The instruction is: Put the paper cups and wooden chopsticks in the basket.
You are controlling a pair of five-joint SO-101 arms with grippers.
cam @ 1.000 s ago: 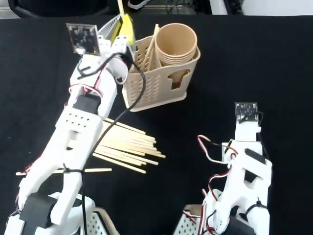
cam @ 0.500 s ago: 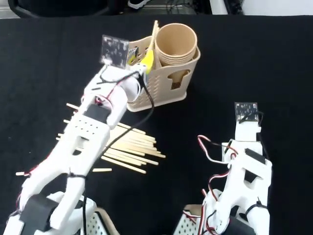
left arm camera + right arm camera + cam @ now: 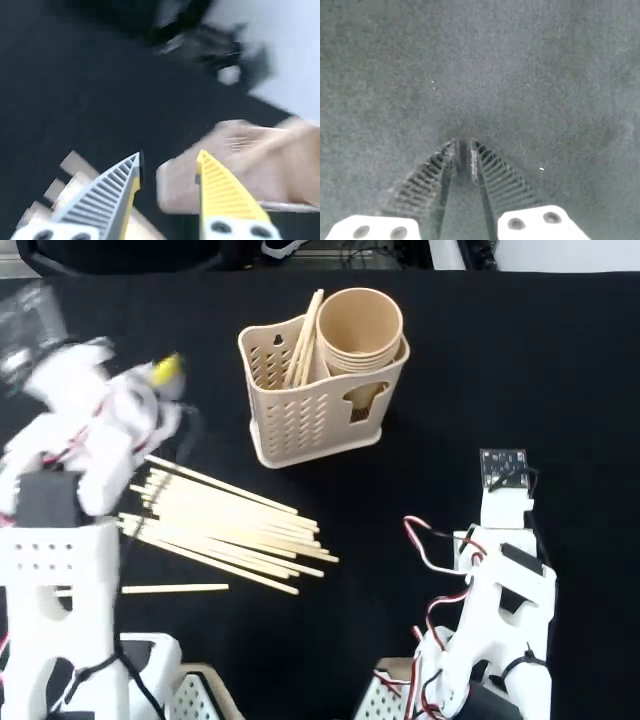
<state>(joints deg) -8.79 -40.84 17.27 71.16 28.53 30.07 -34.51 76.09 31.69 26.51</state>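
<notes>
Noted paper cups (image 3: pixel 360 328) nested inside basket (image 3: pixel 318 410) toward far edge of counter (image 3: pixel 520 360). Wooden chopsticks (image 3: pixel 240 525) heaped loose near left edge, few standing in basket. Left tool (image 3: pixel 170 156) apart, seemingly empty. Right tool (image 3: pixel 462 146) together over bare counter.

Left gripper (image 3: pixel 170 159) is held up with fingers spread apart, empty; right gripper (image 3: pixel 462 149) points down, its fingers nearly touching

Black tabletop (image 3: pixel 540 360), cream basket (image 3: pixel 320 415) patterned with rows of small slots, tan paper cups (image 3: pixel 360 325), pale yellowish wooden chopsticks (image 3: pixel 235 525), white arms (image 3: pixel 505 590), a left tool (image 3: pixel 170 157) with one yellow and one grey ridged finger, and a ridged black right tool (image 3: pixel 462 145).
</notes>
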